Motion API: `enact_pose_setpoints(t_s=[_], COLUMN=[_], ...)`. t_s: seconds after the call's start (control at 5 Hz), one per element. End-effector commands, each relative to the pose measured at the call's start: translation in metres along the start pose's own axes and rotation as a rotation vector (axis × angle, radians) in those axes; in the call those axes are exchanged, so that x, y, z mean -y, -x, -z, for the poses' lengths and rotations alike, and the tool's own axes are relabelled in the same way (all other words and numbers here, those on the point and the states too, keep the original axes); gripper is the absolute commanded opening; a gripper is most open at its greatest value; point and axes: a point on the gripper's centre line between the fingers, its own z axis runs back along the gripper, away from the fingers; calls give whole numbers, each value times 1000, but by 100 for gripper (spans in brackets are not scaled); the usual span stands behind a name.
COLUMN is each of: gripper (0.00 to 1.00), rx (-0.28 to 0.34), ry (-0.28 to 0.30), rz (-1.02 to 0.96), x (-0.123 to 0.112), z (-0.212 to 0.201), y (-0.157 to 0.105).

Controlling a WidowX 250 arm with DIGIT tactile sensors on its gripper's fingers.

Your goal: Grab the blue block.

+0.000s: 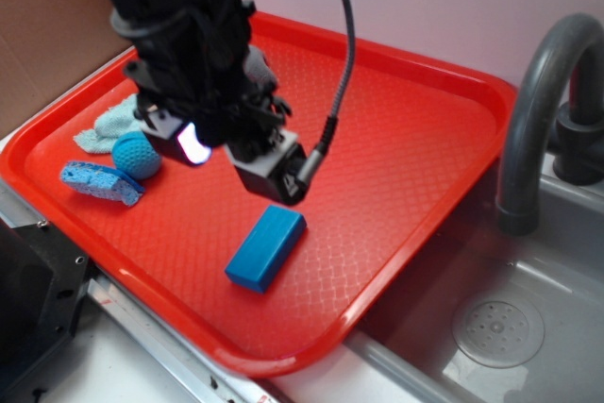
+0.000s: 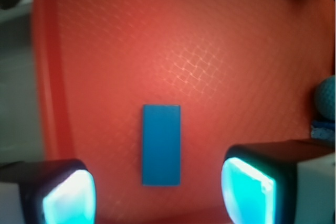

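The blue block [image 1: 266, 247] lies flat on the red tray [image 1: 396, 139], near its front edge. In the wrist view the blue block [image 2: 161, 145] lies lengthwise between my two fingers, a little ahead of them. My gripper [image 1: 236, 162] hangs above the tray, up and left of the block, not touching it. In the wrist view my gripper [image 2: 157, 195] is open wide and empty, its glowing pads [image 2: 247, 192] on either side of the block.
A round blue knitted ball [image 1: 137, 156], a flat light-blue sponge [image 1: 101, 183] and a pale cloth [image 1: 109, 125] lie at the tray's left end. A grey faucet [image 1: 538, 110] and a sink [image 1: 491, 327] stand to the right of the tray.
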Motion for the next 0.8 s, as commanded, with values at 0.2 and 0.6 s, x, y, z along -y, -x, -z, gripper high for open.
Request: enact_pose_setpoints(t_s=[0.2,0.6], gripper=[100,100], rx=[-47,-69], ry=[-16,3], rz=[-47,31], x=[-2,7], z=[62,93], y=[-3,6])
